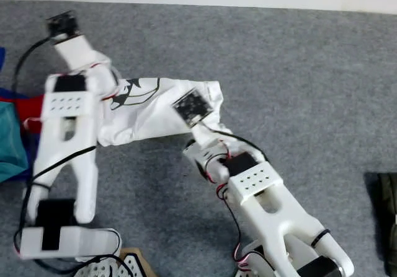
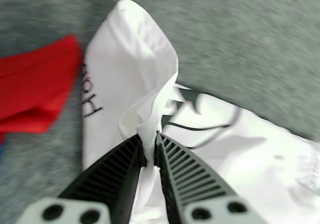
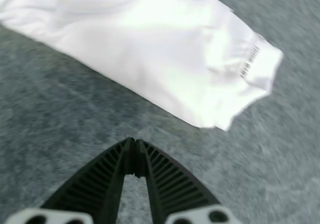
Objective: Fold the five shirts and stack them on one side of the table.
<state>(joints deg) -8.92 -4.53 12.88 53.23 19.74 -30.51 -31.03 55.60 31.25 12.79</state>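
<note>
"High view, please: what do you have?"

"A white shirt (image 1: 155,106) lies crumpled across the middle of the grey table (image 1: 298,54), with one of my arms at each end of it. A red shirt (image 1: 28,106) and a teal shirt (image 1: 11,144) are bunched at the table edge on my left arm's side."

"And the grippers?"

"My left gripper (image 2: 150,154) is clenched on a thin ridge of the white shirt. The cloth rises in a peak beyond the jaws, and the red shirt lies just beside it. My right gripper (image 3: 134,159) is closed on nothing, over bare table. The white shirt's other end lies just past its tips, not touching them."

"What could go wrong from here?"

"I see three risks. The left pinch holds very little cloth, so I judge a hard pull could slide it free and drop the fold. If I draw that end further left, the white shirt may drag over the red one and tangle the two. And if I send the right gripper in while it is closed, it would only shove the cloth into a heap. It needs to open before it meets the edge."
</note>
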